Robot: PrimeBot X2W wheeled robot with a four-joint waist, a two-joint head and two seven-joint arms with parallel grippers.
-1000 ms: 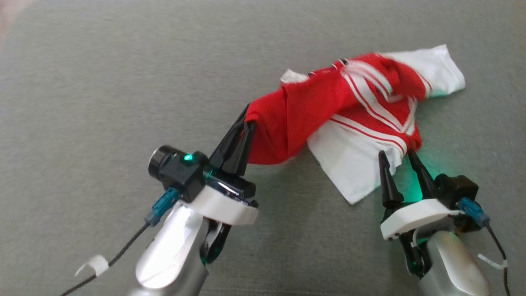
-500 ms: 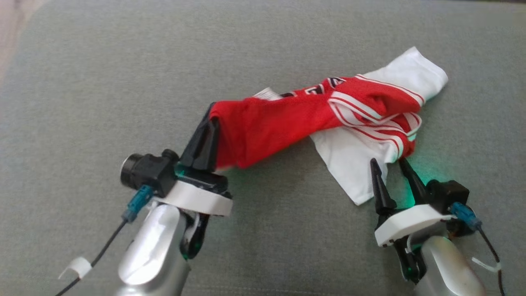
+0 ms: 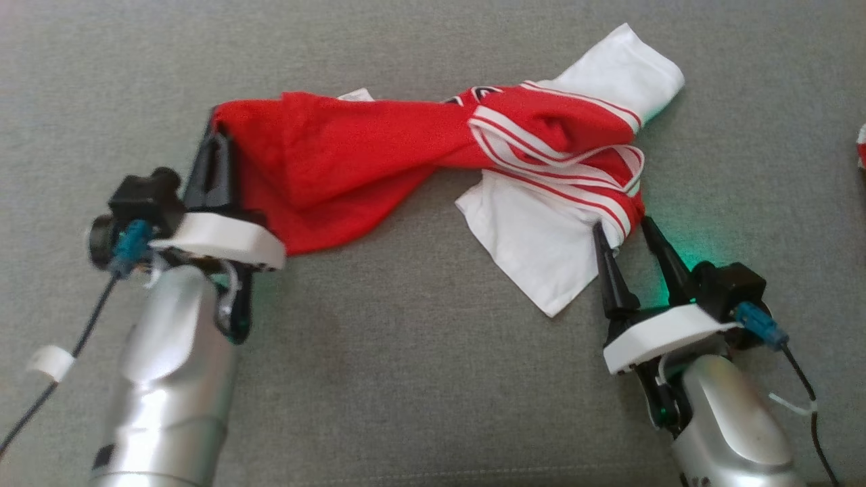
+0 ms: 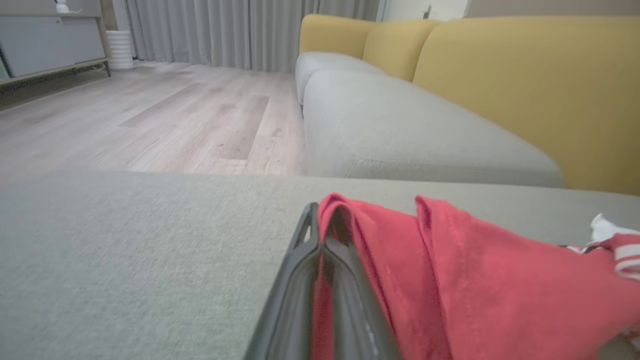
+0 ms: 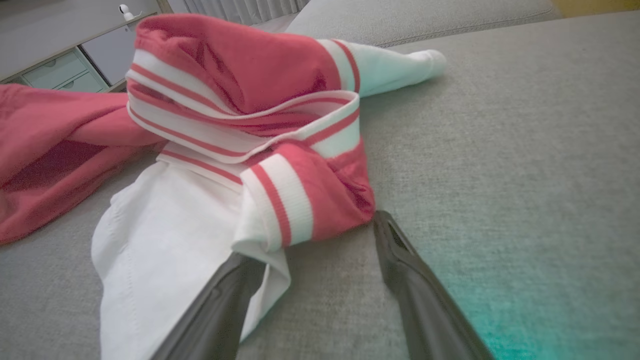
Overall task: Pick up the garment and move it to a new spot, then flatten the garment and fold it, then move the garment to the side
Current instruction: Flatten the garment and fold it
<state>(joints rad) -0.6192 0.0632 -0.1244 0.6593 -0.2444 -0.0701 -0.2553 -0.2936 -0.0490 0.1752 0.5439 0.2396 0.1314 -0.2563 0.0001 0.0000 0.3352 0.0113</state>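
The garment (image 3: 352,155), a red jersey with white sleeves and red-and-white striped trim, lies strung out on the grey cushion (image 3: 406,352) between the two claws. Its plain red end is bunched up and pinched in the left gripper (image 3: 218,135), whose two dark fingers are pressed together on a fold of the cloth. From that claw the fabric runs off towards the other arm, twisting narrow about halfway along.

At the far end the striped cuff (image 5: 295,205) sits right at the tips of the right gripper (image 3: 620,224), in the gap between them. That claw is spread wide and clamps nothing. Its left finger (image 5: 215,310) lies against the edge of one white sleeve (image 3: 534,250), which fans out flat on the cushion beside it. Its right finger (image 5: 420,290) rests over bare grey fabric washed with green light. The other white sleeve (image 3: 629,67) pokes out beyond the striped bunch, well past the claw's fingertips.

Ahead of the left claw, past the cushion's edge, there is a sofa (image 4: 525,85) with grey seats and a yellow back, pale wooden floor (image 4: 175,120) and grey curtains (image 4: 225,30). Beyond the right claw, behind the garment, stands a low cabinet (image 5: 65,70) with drawers.
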